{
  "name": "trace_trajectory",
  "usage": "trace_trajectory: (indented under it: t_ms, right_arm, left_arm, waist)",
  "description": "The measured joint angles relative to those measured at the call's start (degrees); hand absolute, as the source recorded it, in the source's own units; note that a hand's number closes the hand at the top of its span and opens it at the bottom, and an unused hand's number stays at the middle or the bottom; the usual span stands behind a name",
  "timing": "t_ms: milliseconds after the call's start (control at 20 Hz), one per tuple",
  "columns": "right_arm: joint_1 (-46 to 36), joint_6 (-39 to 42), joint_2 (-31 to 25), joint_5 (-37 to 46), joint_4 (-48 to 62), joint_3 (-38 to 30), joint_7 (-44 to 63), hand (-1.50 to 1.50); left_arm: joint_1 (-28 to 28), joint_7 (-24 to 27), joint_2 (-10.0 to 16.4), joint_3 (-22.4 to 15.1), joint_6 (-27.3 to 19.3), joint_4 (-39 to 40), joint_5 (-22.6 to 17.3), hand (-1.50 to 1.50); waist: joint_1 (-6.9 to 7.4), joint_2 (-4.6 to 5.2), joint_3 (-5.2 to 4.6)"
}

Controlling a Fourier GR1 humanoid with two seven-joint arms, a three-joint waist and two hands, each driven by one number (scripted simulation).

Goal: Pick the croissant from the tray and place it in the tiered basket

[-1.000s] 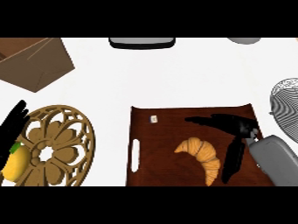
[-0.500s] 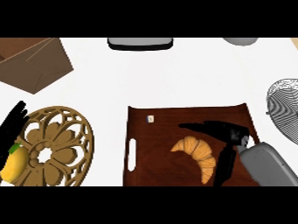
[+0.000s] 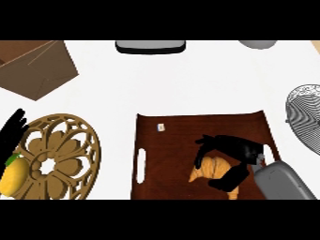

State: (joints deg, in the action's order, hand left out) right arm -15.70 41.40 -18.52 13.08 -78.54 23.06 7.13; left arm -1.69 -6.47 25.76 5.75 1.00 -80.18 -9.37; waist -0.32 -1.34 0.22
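The croissant lies on the brown tray, toward its right near corner. The right hand comes in from the lower right and covers the pastry from above. Its thumb is on the near side and its fingers stretch left over the far side, so it holds the croissant, which rests on the tray. The wire tiered basket stands at the right edge of the white counter, just beside the tray. The left hand rests at the left edge with its fingers straight and pointing up. It is next to a yellow fruit and a round gold lattice stand. A cardboard box sits at the far left corner.
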Motion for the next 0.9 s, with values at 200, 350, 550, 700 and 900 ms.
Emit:
trace_trajectory:
  t_ms: [200,350,550,700,900]
  right_arm:
    - [0.63,-2.75,1.2,1.38,0.85,-1.54,-2.83,1.5]
    - [1.64,-4.71,2.25,2.04,0.03,-2.73,-3.19,1.5]
    - [3.5,-8.21,4.0,3.56,-4.95,-3.4,2.11,1.5]
    - [4.73,-15.37,4.54,10.88,-10.4,-1.9,9.43,1.5]
    - [6.14,-23.26,4.24,21.88,-18.27,0.35,19.46,1.5]
  left_arm:
    - [0.15,-0.92,-0.49,0.21,-0.07,-0.49,0.66,0.0]
    - [-0.01,-1.16,-0.59,0.77,0.64,-0.55,0.71,0.0]
    - [1.31,-0.89,-0.68,1.63,1.03,1.92,1.18,0.0]
    - [-0.02,-0.96,-0.4,2.34,1.0,1.83,1.2,0.0]
    - [-1.7,-1.77,-0.13,3.27,0.66,1.47,1.1,0.0]
  waist:
    - [-0.01,0.01,-0.05]
    - [-0.03,0.13,0.01]
    - [-0.49,0.37,0.33]
    - [-1.65,-0.22,0.3]
    - [-3.57,-1.26,0.12]
